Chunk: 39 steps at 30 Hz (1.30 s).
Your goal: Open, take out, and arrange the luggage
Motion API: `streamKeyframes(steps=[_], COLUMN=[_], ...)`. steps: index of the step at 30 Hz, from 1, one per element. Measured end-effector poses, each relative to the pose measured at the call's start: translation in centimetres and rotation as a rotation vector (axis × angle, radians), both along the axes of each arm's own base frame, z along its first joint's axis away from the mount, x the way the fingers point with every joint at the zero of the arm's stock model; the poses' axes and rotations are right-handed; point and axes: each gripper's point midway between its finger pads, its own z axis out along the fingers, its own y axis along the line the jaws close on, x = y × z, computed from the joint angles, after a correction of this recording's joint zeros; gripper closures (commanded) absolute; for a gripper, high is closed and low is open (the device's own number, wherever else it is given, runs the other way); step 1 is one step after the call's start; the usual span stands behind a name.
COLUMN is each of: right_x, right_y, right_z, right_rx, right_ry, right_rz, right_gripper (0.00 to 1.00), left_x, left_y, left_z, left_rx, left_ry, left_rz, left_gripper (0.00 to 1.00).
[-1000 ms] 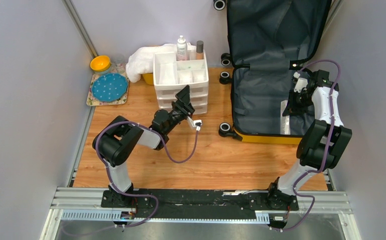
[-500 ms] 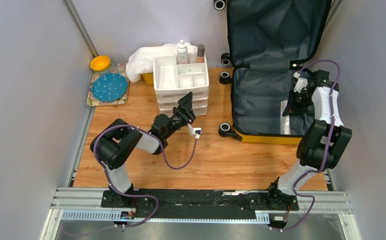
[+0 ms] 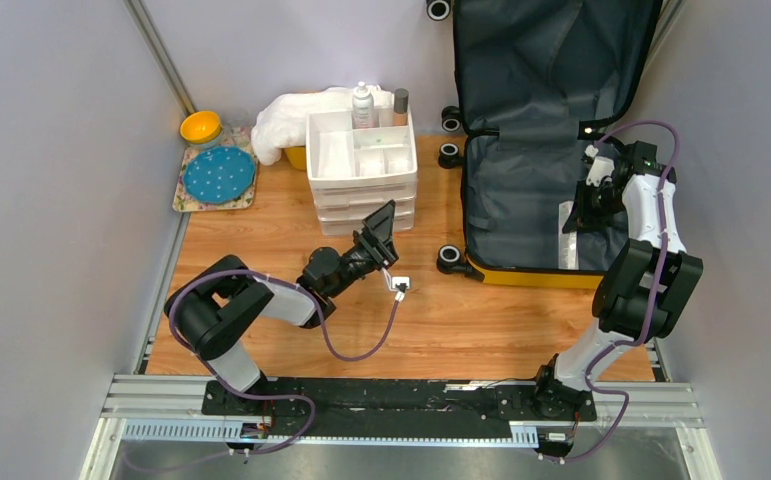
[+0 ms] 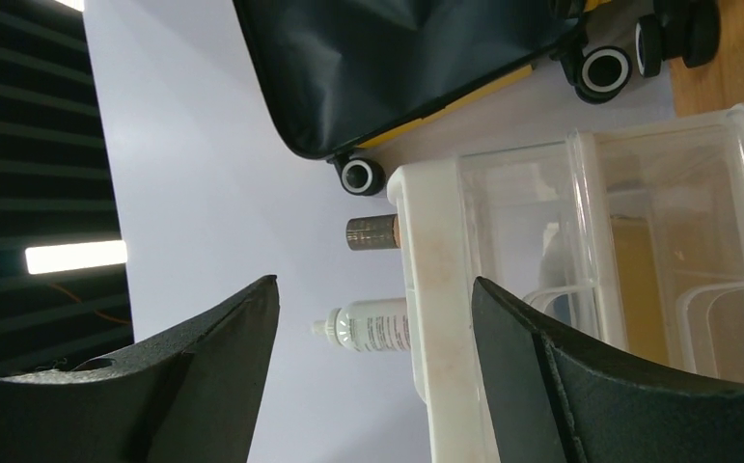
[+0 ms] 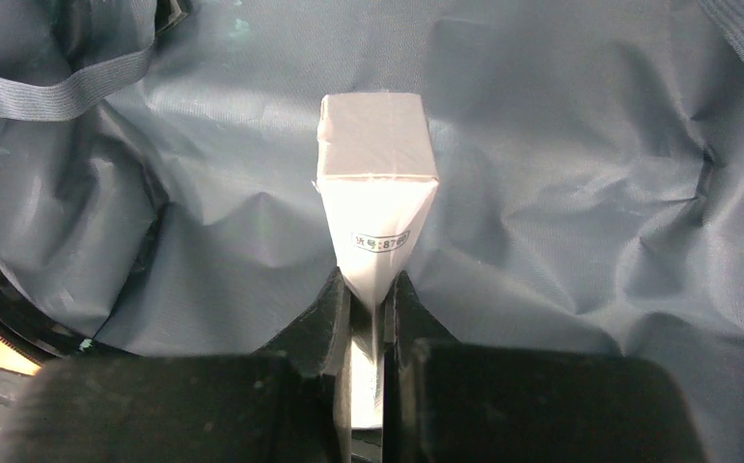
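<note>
left pincer (image 4: 374, 283): apart, empty, just backed off the organiser (image 3: 366, 195)
right pincer (image 5: 368, 289): still clamped on packet (image 5: 377, 183) in luggage (image 3: 511, 200), lift-out's next I guess

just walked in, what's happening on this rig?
The luggage lies open on the table, lid raised at the back. The right gripper is down inside its lower half, shut on a flat white packet against the grey lining, so that item is not yet out. The left gripper is open and empty, pointing at the white drawer organiser.
</note>
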Motion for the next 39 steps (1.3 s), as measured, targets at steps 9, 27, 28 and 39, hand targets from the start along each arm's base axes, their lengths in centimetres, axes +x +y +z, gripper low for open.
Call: streamKeyframes(steps=[9,27,28,39], right_x=[0.0,0.2,0.1,0.0], right_y=[0.1,1.1,1.2,1.5], right_z=[0.0,0.0,0.0,0.0], right_rx=[0.006,0.029,0.031,0.033], right_ry=[-0.002,0.001,0.002,-0.012], right_rz=[0.003,-0.003,-0.003,-0.015], right_gripper=[1.00,1.00,1.00,1.00], left_x=[-3.3,1.1,0.7,-0.9], left_y=[3.6,8.5,8.4,9.0], left_z=[3.9,5.7,5.3,0.3], left_rx=[-0.199,-0.421,-0.408,-0.216], left_ry=[0.139,1.545,1.583,1.588], left_rz=[0.047,0.007,0.002,0.073], left_gripper=[0.19,0.32,0.34,0.36])
